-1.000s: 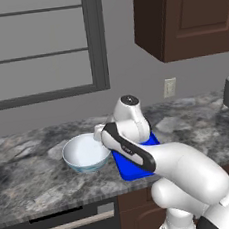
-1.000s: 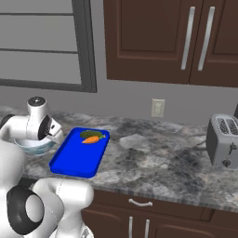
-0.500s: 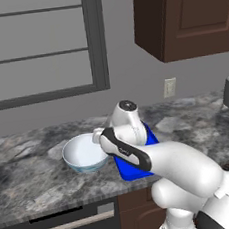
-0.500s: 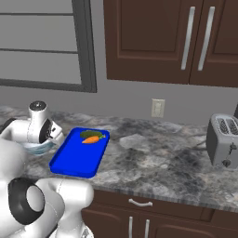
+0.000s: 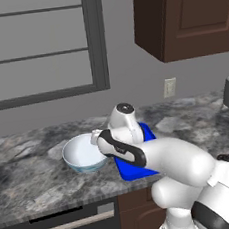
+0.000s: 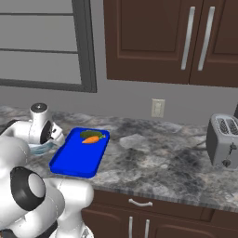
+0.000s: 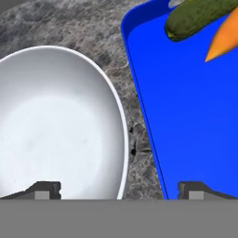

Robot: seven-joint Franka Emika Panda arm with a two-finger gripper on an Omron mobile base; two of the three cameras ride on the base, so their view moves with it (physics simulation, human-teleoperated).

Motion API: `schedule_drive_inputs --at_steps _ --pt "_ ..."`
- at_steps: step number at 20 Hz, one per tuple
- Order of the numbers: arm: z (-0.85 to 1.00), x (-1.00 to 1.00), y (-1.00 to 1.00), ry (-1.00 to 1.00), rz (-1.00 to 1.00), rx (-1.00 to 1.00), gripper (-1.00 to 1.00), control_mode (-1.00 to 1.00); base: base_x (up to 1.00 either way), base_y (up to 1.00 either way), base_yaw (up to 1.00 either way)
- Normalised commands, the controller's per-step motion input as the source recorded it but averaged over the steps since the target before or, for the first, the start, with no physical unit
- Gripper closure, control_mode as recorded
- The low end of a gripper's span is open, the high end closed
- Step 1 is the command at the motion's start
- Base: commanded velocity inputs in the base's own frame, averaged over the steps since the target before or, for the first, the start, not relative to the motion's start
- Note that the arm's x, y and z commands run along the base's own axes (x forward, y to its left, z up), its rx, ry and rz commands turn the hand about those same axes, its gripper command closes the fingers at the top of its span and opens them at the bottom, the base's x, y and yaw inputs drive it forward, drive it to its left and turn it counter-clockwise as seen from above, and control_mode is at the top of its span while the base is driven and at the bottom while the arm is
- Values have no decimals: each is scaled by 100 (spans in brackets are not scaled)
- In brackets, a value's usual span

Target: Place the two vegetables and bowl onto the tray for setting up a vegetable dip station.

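Observation:
The white bowl (image 7: 56,125) stands on the counter just left of the blue tray (image 7: 186,116). It also shows as the bowl (image 5: 82,154), partly behind my arm as the bowl (image 6: 39,148). Both vegetables lie at the far end of the tray (image 6: 76,158): the dark green cucumber (image 7: 197,16), (image 6: 88,134) and the orange carrot (image 7: 225,35), (image 6: 92,139). My gripper (image 7: 120,188), (image 5: 96,138) hangs open and empty over the bowl's right rim. One fingertip (image 7: 46,188) is above the bowl's inside, the other above the tray's edge.
A silver toaster (image 6: 226,142) stands at the right end of the grey marbled counter (image 6: 153,158). A wall outlet (image 6: 158,108) is behind the tray, dark cabinets hang above, and a window is on the left. The counter's front edge runs close below the tray.
The hand has sunk a little and shifted slightly left toward the bowl's rim. Jaws stayed open; bowl, tray and vegetables have not moved.

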Motion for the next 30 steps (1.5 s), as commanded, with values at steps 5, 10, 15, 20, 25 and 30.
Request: schedule_drive_inputs --at_steps 5,10,15,20,25,30 --pt "-17 3 0 0 0 0 -100 -100 0 0 0" --pt "-16 0 0 0 0 0 -100 -100 0 0 0" --pt "-13 0 0 0 1 0 -100 -100 0 0 0" --pt "-3 0 2 0 0 0 -100 -100 0 0 0" --pt "0 0 0 0 0 0 100 -100 0 0 0" --pt "0 0 0 0 0 0 100 -100 0 0 0"
